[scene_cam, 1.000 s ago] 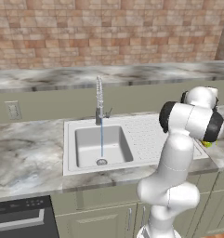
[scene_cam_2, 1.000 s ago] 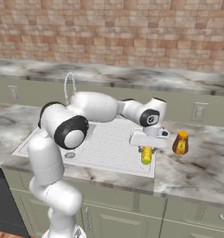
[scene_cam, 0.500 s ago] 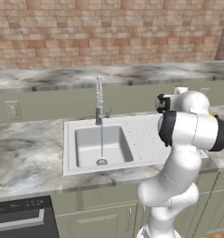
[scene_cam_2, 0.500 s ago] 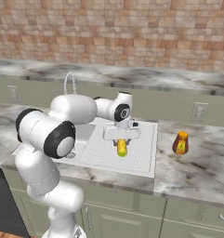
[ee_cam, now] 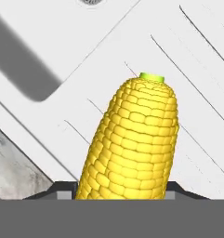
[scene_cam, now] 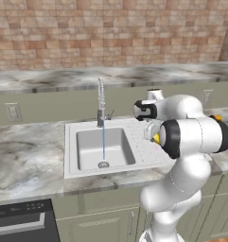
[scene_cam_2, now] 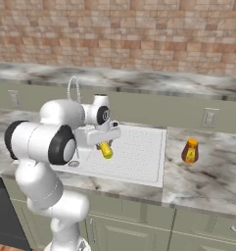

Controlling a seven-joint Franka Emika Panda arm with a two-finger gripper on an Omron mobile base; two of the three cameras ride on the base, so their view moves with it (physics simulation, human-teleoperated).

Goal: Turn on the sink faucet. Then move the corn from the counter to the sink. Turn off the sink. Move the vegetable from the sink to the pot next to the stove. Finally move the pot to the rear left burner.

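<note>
Gripping the yellow corn cob [scene_cam_2: 106, 149] between its jaws, the two-finger gripper [scene_cam_2: 105, 142] stands roughly half open, spread to the cob's width and closed against its sides. In the hand view the corn cob [ee_cam: 134, 144] rises from between the finger tips, its green stem end pointing away from the hand, over the ribbed white drainboard [ee_cam: 178, 69]. In the right base view the cob hangs below the gripper, clear of the surface, above the drainboard's inner part, just beside the basin. In the left base view only a sliver of the cob [scene_cam: 155, 138] shows past the arm's elbow.

The white inset sink [scene_cam: 103, 149] lies to the left of the held cob. The coiled chrome faucet [scene_cam: 101, 101] stands at the basin's back edge, and a thin stream of water [scene_cam: 103, 142] falls from it to the drain. An amber bottle with a yellow label [scene_cam_2: 189, 151] stands on the marbled grey counter [scene_cam_2: 207, 176], well apart from the gripper, on the far side of the drainboard.
</note>
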